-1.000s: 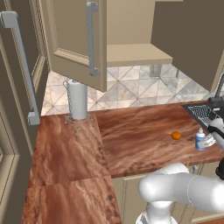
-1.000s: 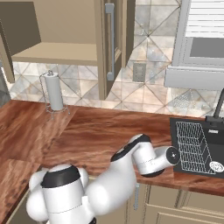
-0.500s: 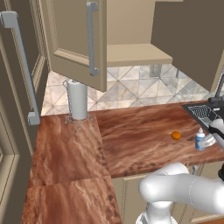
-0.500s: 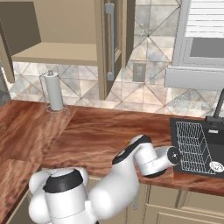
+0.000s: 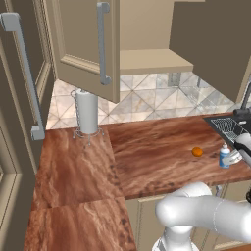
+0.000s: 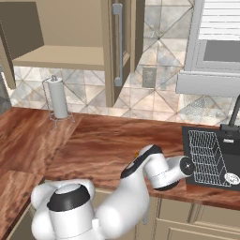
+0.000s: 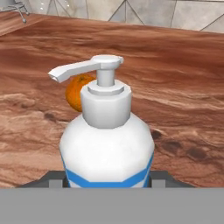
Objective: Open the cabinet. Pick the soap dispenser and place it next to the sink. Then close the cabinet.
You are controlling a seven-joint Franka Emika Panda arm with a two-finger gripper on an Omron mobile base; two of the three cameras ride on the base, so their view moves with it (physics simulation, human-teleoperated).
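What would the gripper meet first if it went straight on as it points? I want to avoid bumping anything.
The soap dispenser, already right between the fingers; just behind it lies the orange, then bare counter.

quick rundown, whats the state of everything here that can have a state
cabinet: both doors swung open, shelf inside bare
soap dispenser: upright on the counter beside the sink, out of the cabinet
gripper: at the dispenser; grip not clear
sink: wire rack inside
paper towel roll: upright on its wire stand by the backsplash
orange: resting loose on the counter, left of the dispenser
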